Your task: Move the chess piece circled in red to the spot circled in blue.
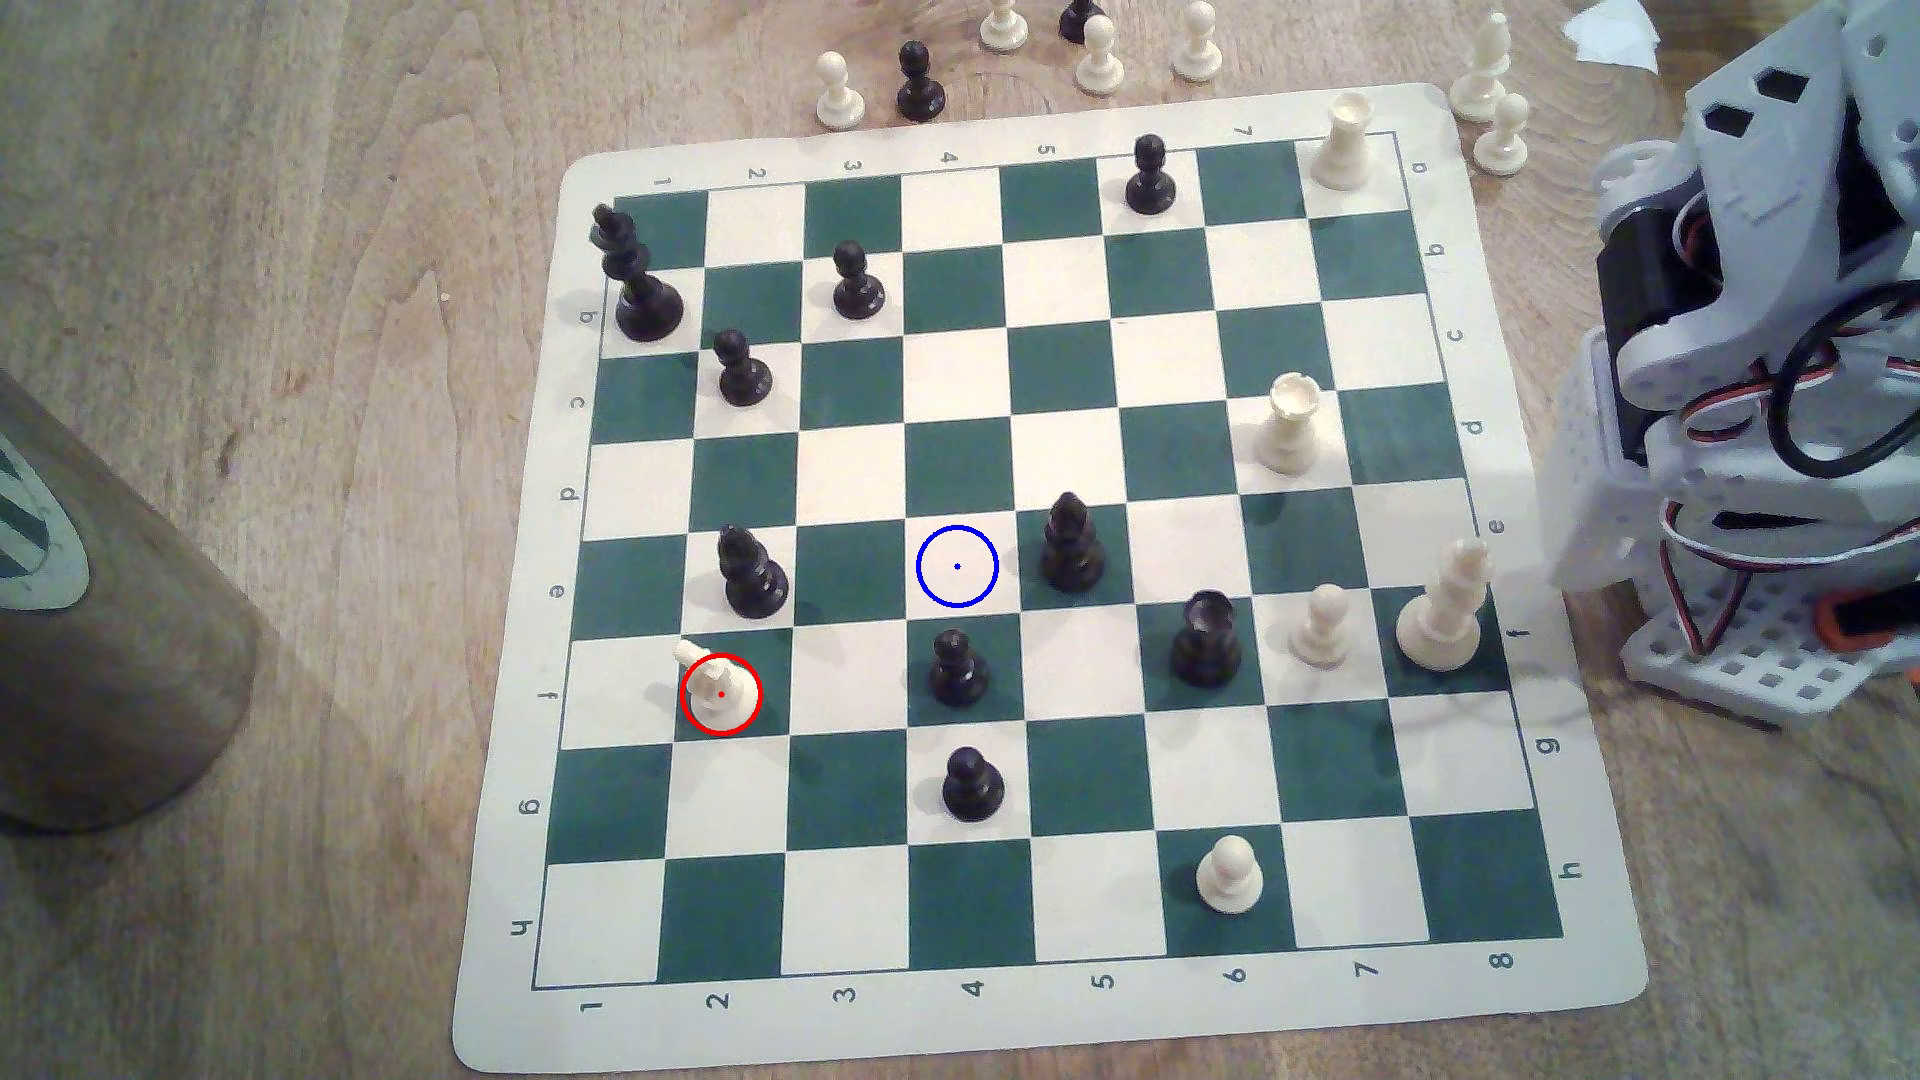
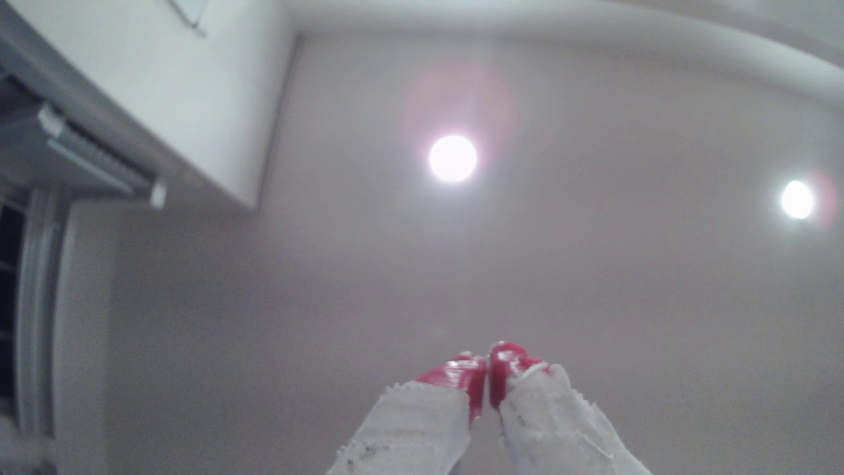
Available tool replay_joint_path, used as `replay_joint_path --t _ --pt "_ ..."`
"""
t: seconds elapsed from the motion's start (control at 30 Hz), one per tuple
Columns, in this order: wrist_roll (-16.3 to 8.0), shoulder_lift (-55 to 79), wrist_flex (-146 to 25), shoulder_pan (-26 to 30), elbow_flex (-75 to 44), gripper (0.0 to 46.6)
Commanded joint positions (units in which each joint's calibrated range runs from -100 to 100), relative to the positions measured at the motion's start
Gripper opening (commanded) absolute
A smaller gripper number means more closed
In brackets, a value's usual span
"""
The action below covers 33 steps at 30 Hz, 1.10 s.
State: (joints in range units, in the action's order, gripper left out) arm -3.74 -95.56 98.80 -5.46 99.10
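While your gripper (image 2: 486, 372) points up at the ceiling, its red tips pressed together on nothing, you have the chess piece circled in red (image 1: 719, 689) far off; the spot circled in blue (image 1: 957, 566) lies nearer.

board (image 1: 1049, 582): dark green and cream checks, cream border with dark letters and numbers
knight (image 1: 717, 687): cream, thin red ring around it with a red dot, sits on a green square
target square (image 1: 957, 566): cream, thin blue ring with blue centre dot
other pieces: black or cream, e.g. black pawn (image 1: 958, 667), cream rook (image 1: 1290, 424)
desk (image 1: 312, 312): light brown wood grain
arm (image 1: 1766, 363): white plastic, black, red and white wires, orange bit low down
hand (image 2: 487, 372): red tips, white fingers (image 2: 411, 434)
ceiling (image 2: 593, 274): pale grey with two white lights
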Motion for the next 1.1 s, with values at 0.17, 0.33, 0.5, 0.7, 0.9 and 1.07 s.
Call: replay_joint_path --t 0.17,0.33,0.5,0.7,0.9,1.07 --pt "0.1 -0.3 -20.1 5.0 -6.0 0.2" --pt "0.1 -0.2 -41.0 6.8 -15.3 0.2" --pt "-0.1 -0.2 -60.5 10.3 -18.8 0.2" --pt "-0.2 -0.2 -77.3 9.6 -26.2 0.2" --pt "0.0 0.7 -100.6 9.1 -31.5 4.8" --pt "1.9 13.0 -114.4 10.9 -39.9 0.3"
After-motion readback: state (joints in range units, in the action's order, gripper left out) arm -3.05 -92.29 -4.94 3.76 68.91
